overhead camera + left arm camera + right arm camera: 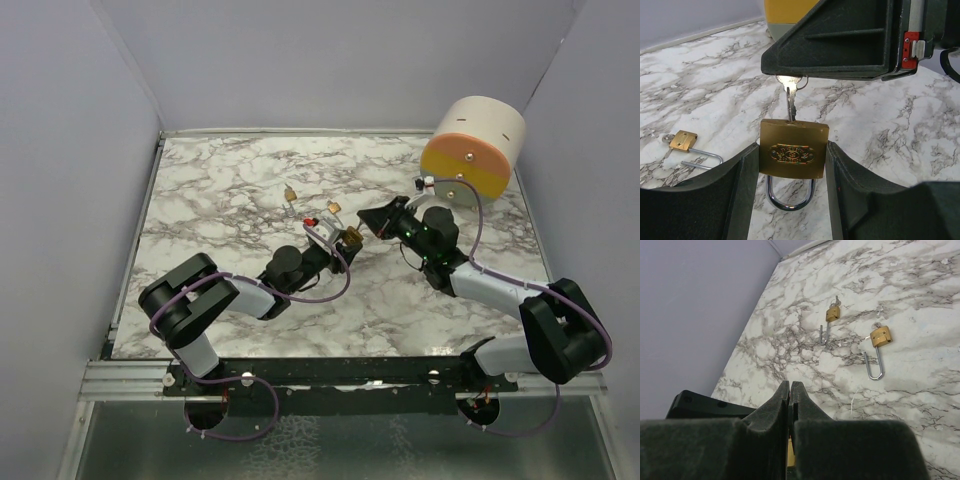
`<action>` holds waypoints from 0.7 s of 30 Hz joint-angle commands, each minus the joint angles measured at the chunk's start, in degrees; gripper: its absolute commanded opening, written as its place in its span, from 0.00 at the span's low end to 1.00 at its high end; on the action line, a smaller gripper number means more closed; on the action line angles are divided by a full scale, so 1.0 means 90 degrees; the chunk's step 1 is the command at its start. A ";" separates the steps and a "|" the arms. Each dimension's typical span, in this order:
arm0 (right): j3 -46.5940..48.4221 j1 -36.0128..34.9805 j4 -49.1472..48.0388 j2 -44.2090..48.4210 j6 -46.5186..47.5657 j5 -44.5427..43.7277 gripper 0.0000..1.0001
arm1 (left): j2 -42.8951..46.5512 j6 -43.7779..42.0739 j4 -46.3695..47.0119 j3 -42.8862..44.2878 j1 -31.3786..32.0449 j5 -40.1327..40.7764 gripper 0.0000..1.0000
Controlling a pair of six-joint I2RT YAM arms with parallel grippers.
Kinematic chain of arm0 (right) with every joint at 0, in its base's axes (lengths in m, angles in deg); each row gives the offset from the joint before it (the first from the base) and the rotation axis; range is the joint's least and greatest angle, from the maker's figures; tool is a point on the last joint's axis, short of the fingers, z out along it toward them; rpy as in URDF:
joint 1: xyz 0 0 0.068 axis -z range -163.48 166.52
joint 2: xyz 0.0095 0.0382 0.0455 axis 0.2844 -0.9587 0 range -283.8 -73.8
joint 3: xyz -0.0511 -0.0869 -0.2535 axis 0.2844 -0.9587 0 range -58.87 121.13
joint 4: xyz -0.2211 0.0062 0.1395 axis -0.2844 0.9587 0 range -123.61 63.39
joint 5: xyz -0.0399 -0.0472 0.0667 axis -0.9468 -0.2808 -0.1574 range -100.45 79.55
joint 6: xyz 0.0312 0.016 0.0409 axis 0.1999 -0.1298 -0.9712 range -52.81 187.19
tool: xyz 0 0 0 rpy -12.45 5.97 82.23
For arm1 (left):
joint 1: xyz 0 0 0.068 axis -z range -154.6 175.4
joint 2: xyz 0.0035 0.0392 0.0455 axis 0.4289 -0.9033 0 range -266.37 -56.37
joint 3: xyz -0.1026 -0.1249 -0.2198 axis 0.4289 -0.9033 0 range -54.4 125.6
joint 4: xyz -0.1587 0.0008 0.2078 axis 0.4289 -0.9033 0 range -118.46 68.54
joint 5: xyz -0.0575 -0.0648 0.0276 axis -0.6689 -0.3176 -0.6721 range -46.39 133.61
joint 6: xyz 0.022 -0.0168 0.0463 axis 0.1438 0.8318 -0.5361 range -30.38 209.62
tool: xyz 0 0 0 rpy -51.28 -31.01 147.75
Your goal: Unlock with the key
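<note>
Brass padlock (794,152) at the centre of it all: it sits clamped between the two fingers (740,195) of my left hand (790,167), one finger pressed against each side of its body, the embossed plate facing my wrist camera. Its steel shackle points back toward me, and both legs appear to run into the body (so it looks locked). I hold it over the middle of the marble surface (230,190); the shackle hangs clear of the marble.

The key (790,97) stands in the far edge of the padlock, its blade sunk into the keyhole and its silver head tucked under the tips of my right hand (786,74). That hand is clenched tight on the key's head; seen from its own wrist camera, the two fingers press flat together.

Farther out, two small padlocks lie on the surface beyond my hands, near each other but apart: the left one (290,194), and the right one (333,208) closer to the grip, each brass with a long steel shackle. In the far right corner a cream drum (470,150) with a yellow and orange face lies on its side, well apart from the grip.
</note>
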 commanded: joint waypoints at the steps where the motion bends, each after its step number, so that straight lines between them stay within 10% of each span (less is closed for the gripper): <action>1: 0.0026 -0.0096 -0.0242 0.0038 0.0091 -0.0235 0.01 | -0.0018 0.0063 0.0623 -0.0007 0.0033 -0.0076 0.00; 21: -0.0108 -0.0240 -0.0068 0.0196 0.0235 -0.0552 0.01 | 0.0216 0.0108 0.0184 0.0192 0.0034 0.0416 0.00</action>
